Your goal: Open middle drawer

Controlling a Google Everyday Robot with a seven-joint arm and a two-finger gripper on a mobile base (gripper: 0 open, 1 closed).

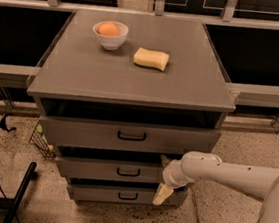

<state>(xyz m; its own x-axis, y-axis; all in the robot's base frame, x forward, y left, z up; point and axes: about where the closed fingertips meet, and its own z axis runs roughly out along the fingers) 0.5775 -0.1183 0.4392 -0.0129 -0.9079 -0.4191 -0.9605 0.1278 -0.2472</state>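
The gray cabinet (132,82) has three stacked drawers, each with a small black bar handle. The middle drawer (107,170) has its handle (128,171) at the centre of its front. A dark gap shows above its front. My gripper (164,180) is at the right end of the middle drawer's front, well to the right of the handle. The white arm (233,174) reaches in from the right. The top drawer (126,135) and bottom drawer (120,195) sit above and below it.
On the cabinet top stand a white bowl (110,35) holding an orange and a yellow sponge (151,58). A wire basket (40,140) and a black stand leg (19,193) are on the speckled floor to the left. A railing runs behind.
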